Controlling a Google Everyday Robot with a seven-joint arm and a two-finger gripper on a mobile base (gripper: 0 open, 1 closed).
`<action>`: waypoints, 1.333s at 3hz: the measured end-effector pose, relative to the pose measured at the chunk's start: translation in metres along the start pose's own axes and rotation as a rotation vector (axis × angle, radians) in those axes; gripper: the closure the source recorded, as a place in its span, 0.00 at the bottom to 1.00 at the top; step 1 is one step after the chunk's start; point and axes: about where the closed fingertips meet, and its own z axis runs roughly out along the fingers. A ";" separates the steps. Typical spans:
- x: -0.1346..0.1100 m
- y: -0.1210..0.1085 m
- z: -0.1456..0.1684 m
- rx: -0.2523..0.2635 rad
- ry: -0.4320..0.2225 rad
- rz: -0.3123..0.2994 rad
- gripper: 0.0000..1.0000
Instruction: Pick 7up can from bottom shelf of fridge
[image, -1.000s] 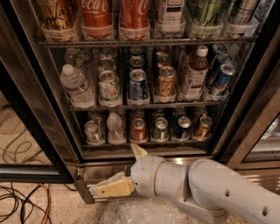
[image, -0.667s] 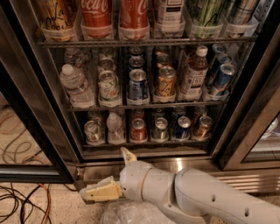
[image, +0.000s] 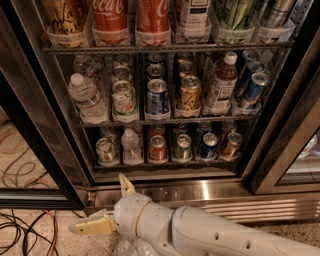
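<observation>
Fridge: drinks cooler with black door frames, fills the upper three quarters of the frame. Three wire racks of cans and bottles are visible.
Steel base: shiny strip below the racks, running across the lower middle of the frame.
Arm: white, enters from the lower right corner and reaches left along the bottom edge, in front of the steel base.
Bottom shelf: lowest dark wire rack, centre of frame. It carries one row of short cans plus one small bottle.
Cables: dark and orange loops on the speckled floor, lower left corner.
Gripper: lower left of centre, low down at the level of the steel base and below the bottom shelf. One pale finger points left and the other points up, spread wide apart. Nothing sits between them and it touches no can.
7up can: pale green and white with a silver lid, upright at the left end of the bottom shelf row. It lies above the gripper and apart from it, not grasped.
Small bottle: clear, just right of the 7up can.
Red can: next along to the right, beside the bottle.
Blue can: further right in the same row.
</observation>
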 end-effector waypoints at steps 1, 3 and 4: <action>0.004 0.019 0.015 0.013 -0.017 -0.022 0.00; -0.005 0.067 0.015 0.020 -0.051 -0.060 0.00; -0.001 0.065 0.018 0.050 -0.058 -0.053 0.00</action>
